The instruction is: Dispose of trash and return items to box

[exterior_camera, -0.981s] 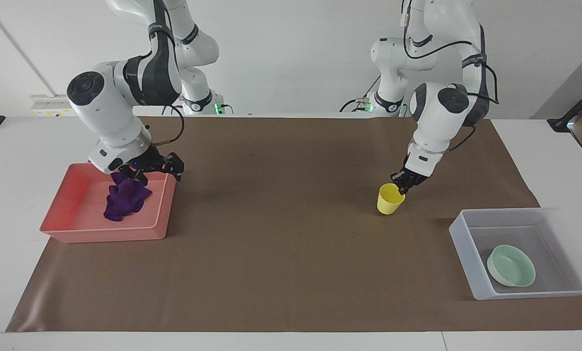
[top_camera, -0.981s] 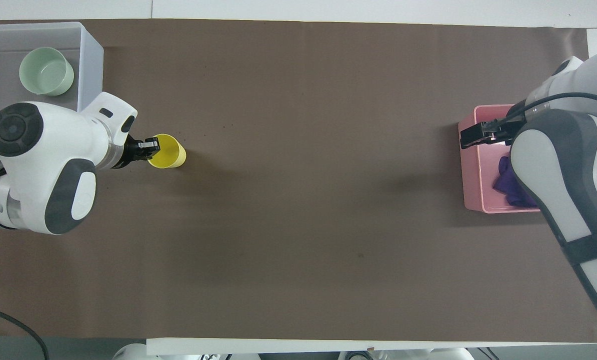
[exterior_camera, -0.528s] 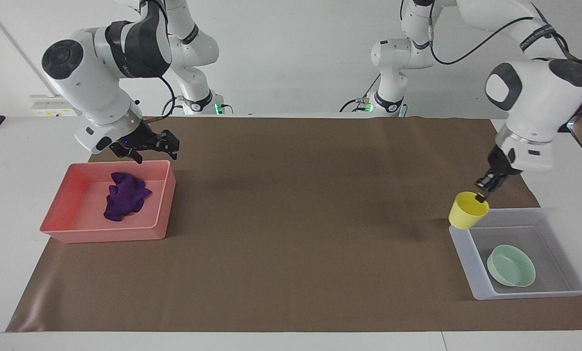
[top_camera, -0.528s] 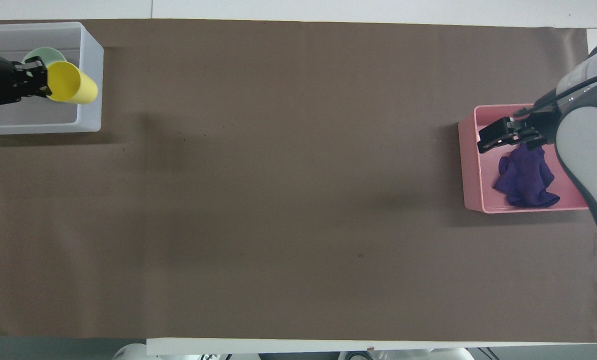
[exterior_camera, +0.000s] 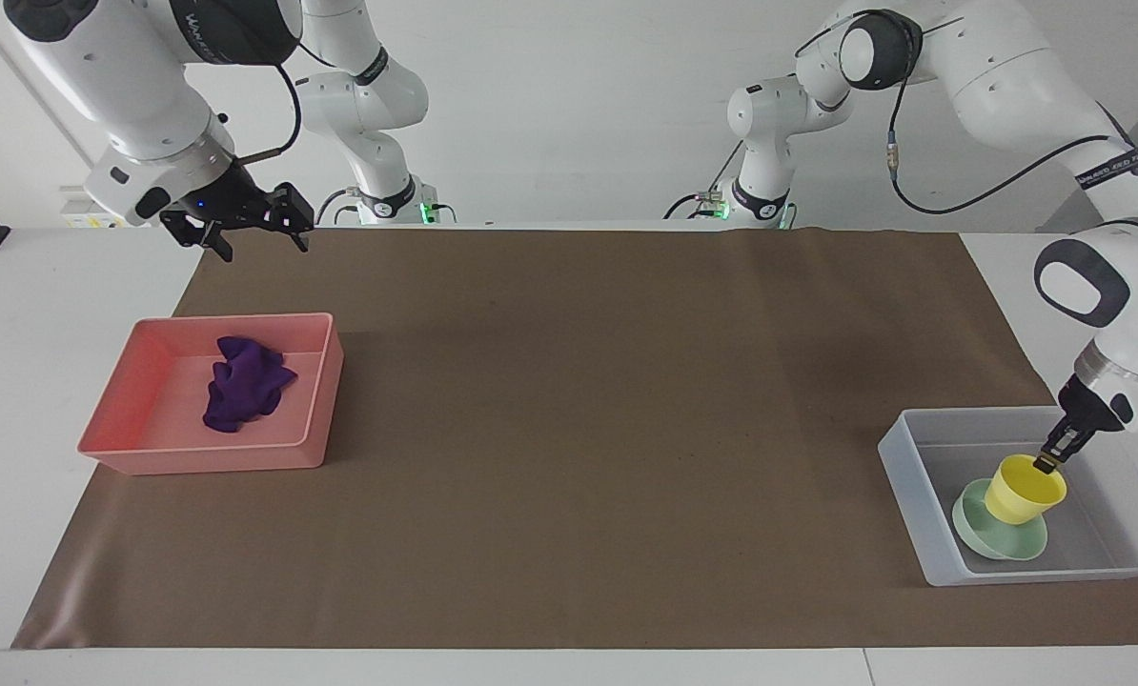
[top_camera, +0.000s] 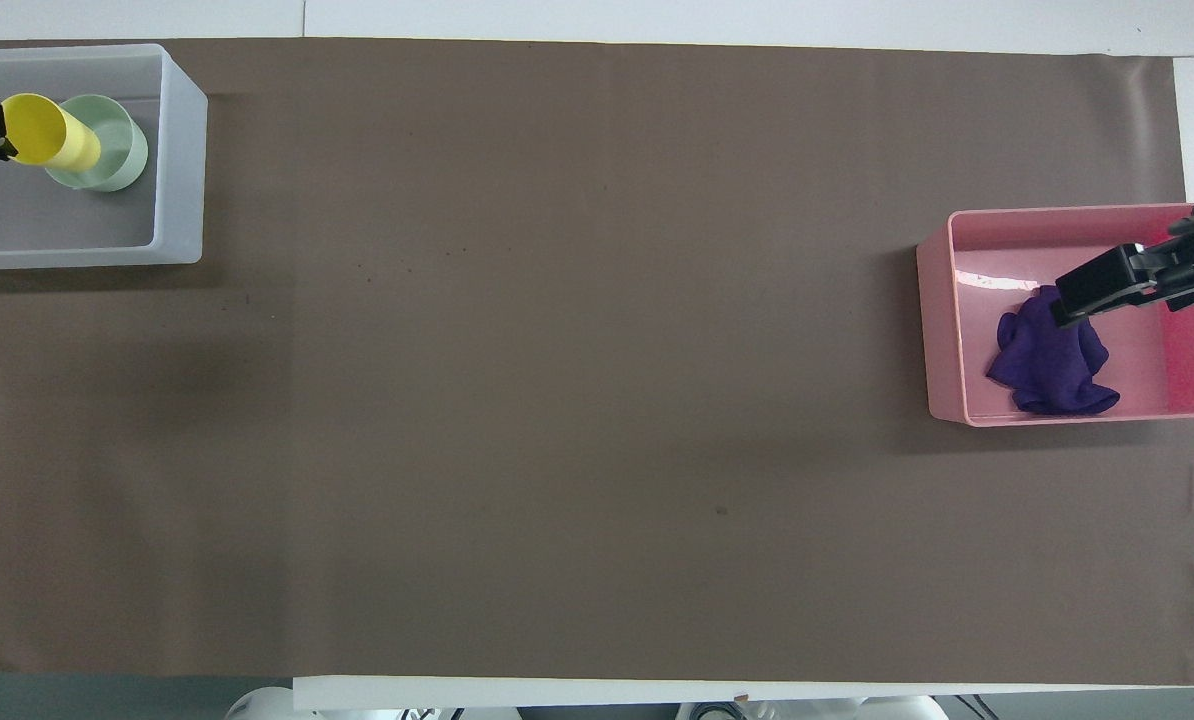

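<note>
Facing view: the left gripper (exterior_camera: 1047, 463) pinches the rim of the yellow cup (exterior_camera: 1025, 489), tilted over the mint-green bowl (exterior_camera: 998, 536) in the translucent bin (exterior_camera: 915, 499) — the right gripper (exterior_camera: 243, 229), fingers apart, hangs above the brown mat (exterior_camera: 569, 429). Overhead view: the purple cloth wad (top_camera: 1051, 352) lies in the pink tray (top_camera: 937, 330) — at the right arm's end.

I see white surface (exterior_camera: 16, 400) carrying brown mat (exterior_camera: 569, 429). On mat: pink tray (exterior_camera: 209, 458), low under raised right end effector (exterior_camera: 245, 229); translucent box (exterior_camera: 912, 500), its interior beneath left end effector (exterior_camera: 1047, 461). Tray, box sit well apart at mat's two ends.
</note>
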### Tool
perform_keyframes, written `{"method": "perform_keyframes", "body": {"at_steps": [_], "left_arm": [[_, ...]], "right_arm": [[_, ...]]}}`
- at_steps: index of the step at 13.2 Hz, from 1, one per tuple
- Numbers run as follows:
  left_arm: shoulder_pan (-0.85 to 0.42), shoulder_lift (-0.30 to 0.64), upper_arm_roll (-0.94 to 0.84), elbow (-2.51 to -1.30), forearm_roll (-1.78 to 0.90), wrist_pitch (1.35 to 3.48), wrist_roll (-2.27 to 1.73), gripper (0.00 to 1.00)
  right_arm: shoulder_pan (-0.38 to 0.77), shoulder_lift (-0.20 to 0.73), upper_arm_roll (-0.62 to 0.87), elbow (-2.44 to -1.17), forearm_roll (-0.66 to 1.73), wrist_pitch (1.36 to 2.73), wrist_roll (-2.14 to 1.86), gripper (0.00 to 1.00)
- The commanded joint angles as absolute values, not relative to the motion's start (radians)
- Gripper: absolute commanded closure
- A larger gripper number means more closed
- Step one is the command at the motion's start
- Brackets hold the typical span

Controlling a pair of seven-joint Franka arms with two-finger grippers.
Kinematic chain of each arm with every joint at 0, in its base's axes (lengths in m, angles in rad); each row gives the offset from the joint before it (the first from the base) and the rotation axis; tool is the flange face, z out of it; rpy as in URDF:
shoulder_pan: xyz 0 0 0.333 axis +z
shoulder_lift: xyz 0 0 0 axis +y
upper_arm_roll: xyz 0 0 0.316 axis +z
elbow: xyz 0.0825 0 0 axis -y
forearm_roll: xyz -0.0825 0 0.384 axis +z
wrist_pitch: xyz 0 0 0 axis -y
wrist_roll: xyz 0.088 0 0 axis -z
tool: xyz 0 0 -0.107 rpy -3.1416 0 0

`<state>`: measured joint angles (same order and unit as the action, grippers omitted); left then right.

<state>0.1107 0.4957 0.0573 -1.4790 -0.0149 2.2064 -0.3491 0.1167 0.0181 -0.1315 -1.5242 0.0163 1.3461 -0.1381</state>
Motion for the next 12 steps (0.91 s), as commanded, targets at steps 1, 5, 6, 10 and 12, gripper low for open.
{"method": "perform_keyframes", "body": {"at_steps": [1,5,6,10,12], "left_arm": [[0.109,0.534,0.049,-1.465,-0.015,2.299,-0.331,0.90],[0.052,0.503,0.060,-1.483,-0.002,2.240,-0.347,0.00],[0.049,0.458,0.057,-1.494,-0.002,2.162,-0.339,0.00],[-0.015,0.260,0.051,-1.590,-0.003,1.927,-0.336,0.00],[-0.061,0.137,0.051,-1.690,-0.002,1.853,-0.327,0.00]], "right_arm": [[0.101,-0.085,-0.127,-1.659,0.011,1.353,-0.169,0.00],[0.086,-0.100,-0.127,-1.687,0.011,1.350,-0.172,0.00],[0.086,-0.101,-0.127,-1.690,0.011,1.348,-0.169,0.00],[0.086,-0.101,-0.127,-1.690,0.009,1.356,-0.169,0.00],[0.084,-0.101,-0.129,-1.690,0.009,1.364,-0.167,0.00]]}}
